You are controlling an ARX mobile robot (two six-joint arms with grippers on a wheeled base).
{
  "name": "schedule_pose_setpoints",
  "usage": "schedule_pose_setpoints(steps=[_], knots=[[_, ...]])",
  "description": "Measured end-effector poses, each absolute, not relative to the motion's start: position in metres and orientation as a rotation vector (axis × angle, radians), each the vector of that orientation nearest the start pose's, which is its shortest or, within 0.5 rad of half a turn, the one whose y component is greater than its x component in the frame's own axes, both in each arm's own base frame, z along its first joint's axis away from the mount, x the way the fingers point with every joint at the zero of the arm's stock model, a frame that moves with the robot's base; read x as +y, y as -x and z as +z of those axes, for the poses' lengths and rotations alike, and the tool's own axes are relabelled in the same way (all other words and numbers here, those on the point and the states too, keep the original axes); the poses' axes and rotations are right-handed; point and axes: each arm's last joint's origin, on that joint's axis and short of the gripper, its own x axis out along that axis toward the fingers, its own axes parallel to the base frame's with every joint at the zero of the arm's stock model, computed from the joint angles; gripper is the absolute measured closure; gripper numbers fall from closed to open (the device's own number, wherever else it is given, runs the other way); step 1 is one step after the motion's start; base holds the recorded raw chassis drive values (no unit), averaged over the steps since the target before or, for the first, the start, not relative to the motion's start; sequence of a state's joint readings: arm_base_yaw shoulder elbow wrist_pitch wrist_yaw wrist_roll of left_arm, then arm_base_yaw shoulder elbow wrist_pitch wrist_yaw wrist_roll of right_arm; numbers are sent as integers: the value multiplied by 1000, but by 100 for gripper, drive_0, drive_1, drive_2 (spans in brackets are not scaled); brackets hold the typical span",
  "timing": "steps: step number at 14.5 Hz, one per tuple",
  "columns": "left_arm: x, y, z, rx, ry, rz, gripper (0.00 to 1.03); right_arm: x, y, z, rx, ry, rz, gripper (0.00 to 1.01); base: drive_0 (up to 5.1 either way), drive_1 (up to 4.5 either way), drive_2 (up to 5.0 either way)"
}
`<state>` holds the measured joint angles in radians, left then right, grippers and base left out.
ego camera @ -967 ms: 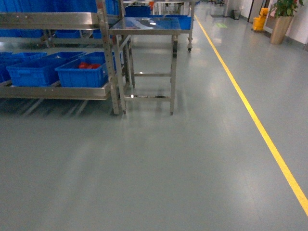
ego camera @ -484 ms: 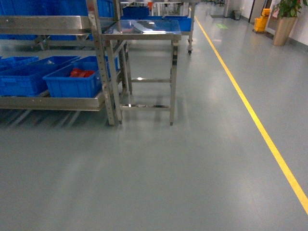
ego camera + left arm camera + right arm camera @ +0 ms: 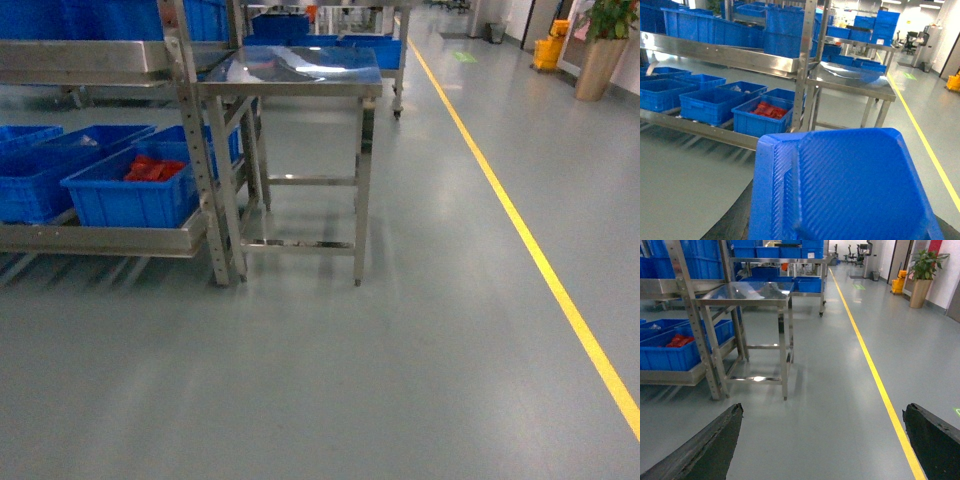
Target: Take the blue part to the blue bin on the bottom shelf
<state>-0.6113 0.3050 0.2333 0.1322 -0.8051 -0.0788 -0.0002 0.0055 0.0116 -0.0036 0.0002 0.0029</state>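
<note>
My left gripper point(image 3: 840, 220) carries a blue part point(image 3: 845, 185) filling its wrist view; jaws hidden, so I cannot tell the grip. Right gripper point(image 3: 825, 440) gapes wide, empty. Rack's bottom shelf point(image 3: 110, 238) sits left ahead, blue bins point(image 3: 50, 180) on it, one crate point(image 3: 135, 195) holding red packets. Step: transit. Next: close in, pick target bin.

Pretty even overhead indoor light, a bit cool and dim in the head view. The floor point(image 3: 400, 380) has soft sheen, and the steel desk point(image 3: 295, 70) top throws glare. The blue part point(image 3: 840, 185) up close on the left wrist looks soft, slightly blurred.
</note>
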Motion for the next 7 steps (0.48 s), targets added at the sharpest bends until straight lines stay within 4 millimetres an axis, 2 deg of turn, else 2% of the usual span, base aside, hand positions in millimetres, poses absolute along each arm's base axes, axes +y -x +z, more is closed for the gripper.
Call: schedule_pose_setpoints(steps=[7], knots=[[-43,-98,230,-52,117,192,59,0,-97,166,0,-3,0,3,4,438,-429]])
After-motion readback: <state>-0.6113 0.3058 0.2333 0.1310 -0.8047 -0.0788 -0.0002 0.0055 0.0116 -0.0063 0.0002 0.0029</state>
